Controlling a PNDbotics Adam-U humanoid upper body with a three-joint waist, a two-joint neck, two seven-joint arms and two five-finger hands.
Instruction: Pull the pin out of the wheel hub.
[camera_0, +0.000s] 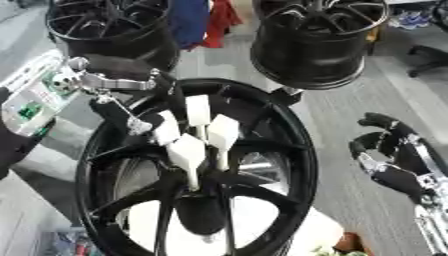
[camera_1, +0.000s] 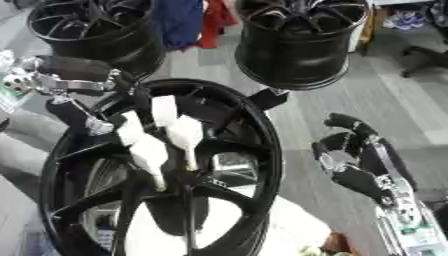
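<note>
Left eye view shows the left hand (camera_0: 131, 107) at the hub of the wheel (camera_0: 289, 150), its fingers (camera_0: 140, 125) beside the white pins (camera_0: 199, 132); whether they clamp one I cannot tell. The pins stand up from the hub, long axis toward the camera, fanned out, probably for easy pulling. The right hand (camera_1: 350, 160) waits aside, fingers relaxed, apart.
</note>
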